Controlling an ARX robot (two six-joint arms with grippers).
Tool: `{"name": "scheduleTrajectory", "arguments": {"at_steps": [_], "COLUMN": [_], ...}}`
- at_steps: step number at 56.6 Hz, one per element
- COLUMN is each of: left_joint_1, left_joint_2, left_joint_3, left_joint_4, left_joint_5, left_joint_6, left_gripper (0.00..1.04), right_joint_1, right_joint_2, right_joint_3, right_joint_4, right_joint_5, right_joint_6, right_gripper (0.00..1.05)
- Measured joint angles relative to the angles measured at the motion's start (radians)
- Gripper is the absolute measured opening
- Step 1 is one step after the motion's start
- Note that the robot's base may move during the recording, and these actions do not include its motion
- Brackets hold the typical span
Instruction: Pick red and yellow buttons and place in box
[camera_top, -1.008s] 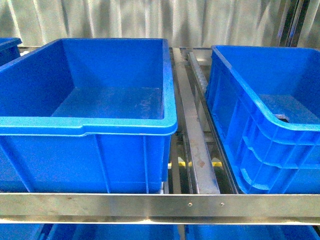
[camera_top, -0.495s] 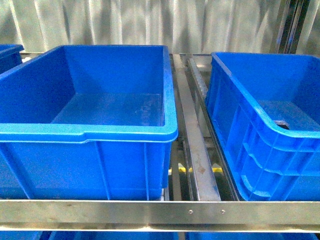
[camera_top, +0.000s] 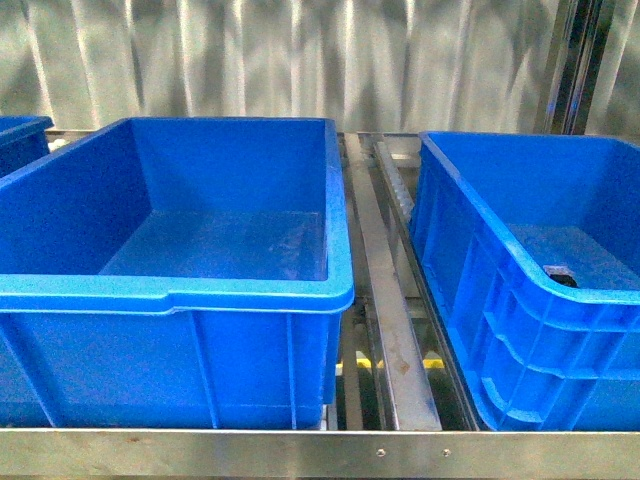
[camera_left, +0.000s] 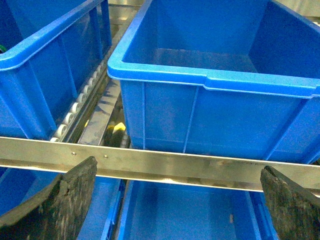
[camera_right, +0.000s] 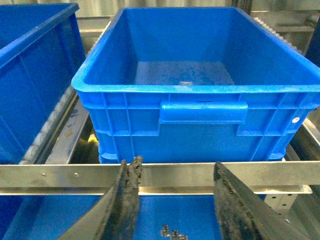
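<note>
1. 2 large blue bins are sitting side by side on a metal rack in the front view: a middle bin (camera_top: 180, 290) and a right bin (camera_top: 520, 300), with a steel rail (camera_top: 385, 300) running between them.
2. A sliver of a 3rd blue bin (camera_top: 20, 135) is showing at the far left edge of that view.
3. A steel crossbar (camera_top: 320, 455) is running along the front of the rack, below the bins.
4. The middle bin's floor is looking bare, apart from scuffs.
5. A small dark object (camera_top: 560, 272) is lying on the floor of the right bin, just behind its near wall; it is also showing as a small greyish piece (camera_right: 186, 82) in the right wrist view, too small to identify.
6. No red or yellow button is showing clearly in any view, so I cannot tell where they are lying.
7. The left gripper (camera_left: 175, 210) is hanging in front of the crossbar with its fingers (camera_left: 60, 205) spread wide and nothing between them.
8. The right gripper (camera_right: 175, 205) is hovering in front of the right bin, its fingers (camera_right: 125, 200) apart and holding nothing.
9. A few small dark parts (camera_right: 170, 231) are resting in a lower-shelf bin (camera_right: 165, 215) beneath the right gripper; their colour is not readable.
</note>
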Motion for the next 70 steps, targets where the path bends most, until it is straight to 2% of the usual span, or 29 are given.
{"name": "scheduleTrajectory", "arguments": {"at_steps": [17, 70], "left_joint_1": [0.000, 0.000], "left_joint_2": [0.000, 0.000], "left_joint_3": [0.000, 0.000], "left_joint_4": [0.000, 0.000], "left_joint_5": [0.000, 0.000], "left_joint_6": [0.000, 0.000], "left_gripper": [0.97, 0.97], "right_joint_1": [0.000, 0.000], "right_joint_2": [0.000, 0.000], "right_joint_3": [0.000, 0.000], "right_joint_4": [0.000, 0.000], "right_joint_5": [0.000, 0.000], "right_joint_6": [0.000, 0.000], "right_gripper": [0.99, 0.99]}}
